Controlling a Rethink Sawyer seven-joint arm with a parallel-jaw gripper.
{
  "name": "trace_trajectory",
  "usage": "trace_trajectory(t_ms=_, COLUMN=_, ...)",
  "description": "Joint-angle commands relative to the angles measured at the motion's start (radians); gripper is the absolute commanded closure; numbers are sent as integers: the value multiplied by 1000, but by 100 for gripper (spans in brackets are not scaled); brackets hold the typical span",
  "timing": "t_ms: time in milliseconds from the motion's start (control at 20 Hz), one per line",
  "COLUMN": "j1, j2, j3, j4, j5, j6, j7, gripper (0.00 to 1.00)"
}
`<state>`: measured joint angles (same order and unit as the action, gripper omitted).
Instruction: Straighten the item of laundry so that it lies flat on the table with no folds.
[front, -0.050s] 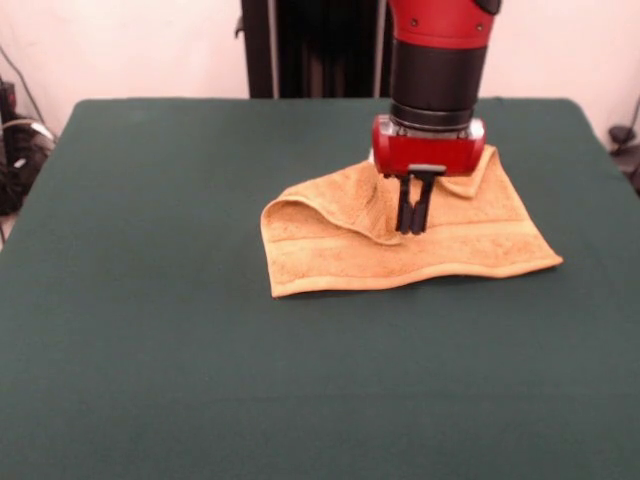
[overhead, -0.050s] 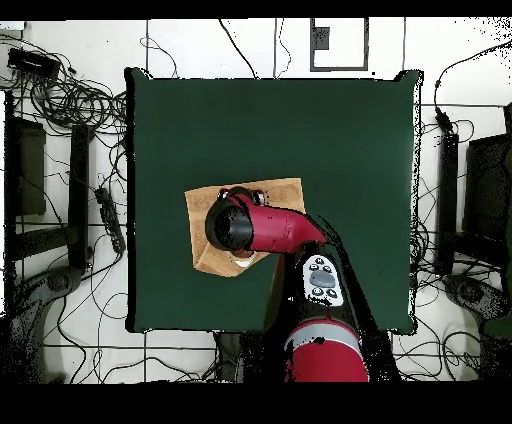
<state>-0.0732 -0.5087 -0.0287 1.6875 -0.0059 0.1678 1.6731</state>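
Towel (front, -0.050s: 400, 245) front edge lies flat; my gripper (front, -0.050s: 414, 228) pinches the raised fold (fingers nearly together): draw outward, low.

The orange-tan towel (front, -0.050s: 400, 245) lies on the green table (front, -0.050s: 150, 330), nearer its far edge than its near edge and right of centre. A raised fold crosses the towel's left part. The gripper (front, -0.050s: 414, 228) points straight down onto the fold, fingers (front, -0.050s: 404, 212) close together.
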Motion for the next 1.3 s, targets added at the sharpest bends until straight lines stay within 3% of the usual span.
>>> trace_trajectory(t_ms=50, j1=47, j2=16, j3=70, j4=-36, j5=-34, j6=75, j7=77, gripper=100)
trace_trajectory(t_ms=350, j1=39, j2=-5, j3=75, j4=-10, j5=-28, j6=94, j7=81, gripper=100)
trace_trajectory(t_ms=400, j1=37, j2=-6, j3=76, j4=-2, j5=-29, j6=86, j7=83, gripper=0)
trace_trajectory(t_ms=850, j1=52, j2=-19, j3=48, j4=68, j5=-32, j6=13, j7=131, gripper=0)
trace_trajectory(t_ms=1300, j1=37, j2=-79, j3=23, j4=179, j5=-47, j6=15, j7=138, gripper=0)
